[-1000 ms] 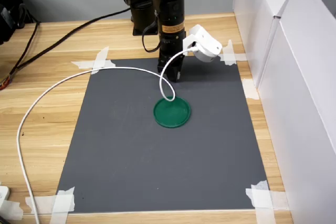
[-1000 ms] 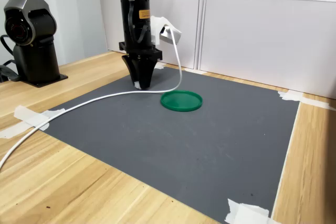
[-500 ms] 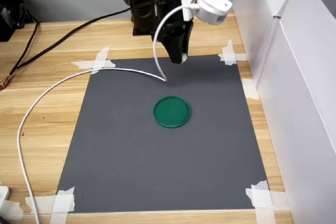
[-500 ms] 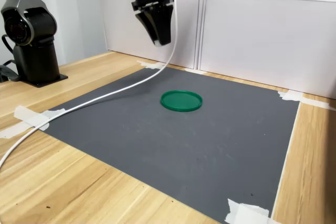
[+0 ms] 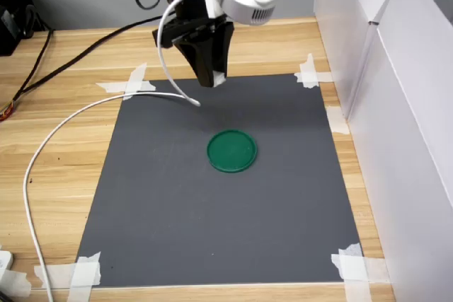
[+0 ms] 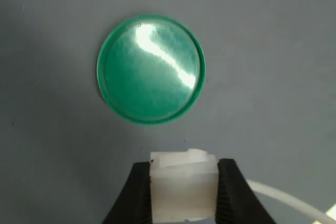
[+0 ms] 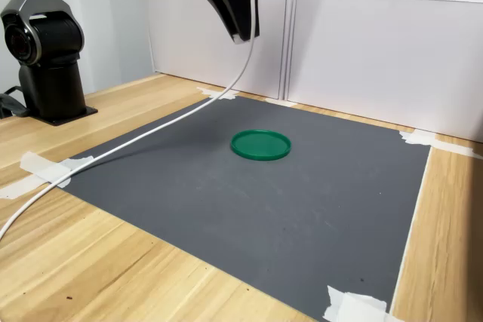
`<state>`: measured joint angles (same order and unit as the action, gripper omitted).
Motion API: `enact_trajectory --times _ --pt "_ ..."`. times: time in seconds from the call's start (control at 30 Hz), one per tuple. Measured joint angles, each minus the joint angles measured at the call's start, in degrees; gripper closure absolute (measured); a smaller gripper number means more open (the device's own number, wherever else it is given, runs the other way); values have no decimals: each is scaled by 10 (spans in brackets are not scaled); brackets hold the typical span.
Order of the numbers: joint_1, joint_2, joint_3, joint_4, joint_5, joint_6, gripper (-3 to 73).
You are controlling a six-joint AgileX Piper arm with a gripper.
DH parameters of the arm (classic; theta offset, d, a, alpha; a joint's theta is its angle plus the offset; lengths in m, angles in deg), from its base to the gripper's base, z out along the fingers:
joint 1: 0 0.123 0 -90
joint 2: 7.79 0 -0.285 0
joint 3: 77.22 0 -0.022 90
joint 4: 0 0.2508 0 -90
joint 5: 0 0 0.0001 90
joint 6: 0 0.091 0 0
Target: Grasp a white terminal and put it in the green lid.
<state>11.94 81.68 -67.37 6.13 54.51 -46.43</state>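
The white terminal (image 6: 183, 184) sits clamped between two black fingers (image 6: 137, 199) in the wrist view. My gripper (image 5: 215, 79) is shut on it and hangs high above the grey mat, behind the green lid (image 5: 231, 151) in the first exterior view. In the second exterior view the gripper (image 7: 241, 34) is well above and slightly left of the green lid (image 7: 260, 144). The green lid (image 6: 150, 69) lies flat on the mat with nothing in it. At the gripper tip in the first exterior view, a white speck marks the terminal (image 5: 220, 76).
A white cable (image 5: 71, 114) trails from the wrist camera across the mat's back left corner and off the table front. White boxes (image 5: 396, 104) wall the first exterior view's right. A second arm's black base (image 7: 45, 58) stands at the second exterior view's left. Tape pieces (image 5: 127, 83) hold the mat corners.
My gripper has risen from the mat behind the lid with the white terminal in it, swung upward and shifted slightly left in the first exterior view. The cable loop lifted with it.
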Motion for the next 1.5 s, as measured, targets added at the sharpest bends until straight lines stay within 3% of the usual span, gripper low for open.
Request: enact_trajectory --times 0.6,1.07,1.5 --pt "0 130 -15 13 -51 -1 420" --pt "12 139 72 0 -146 -26 420" --pt "12 172 74 -1 -155 -26 420"
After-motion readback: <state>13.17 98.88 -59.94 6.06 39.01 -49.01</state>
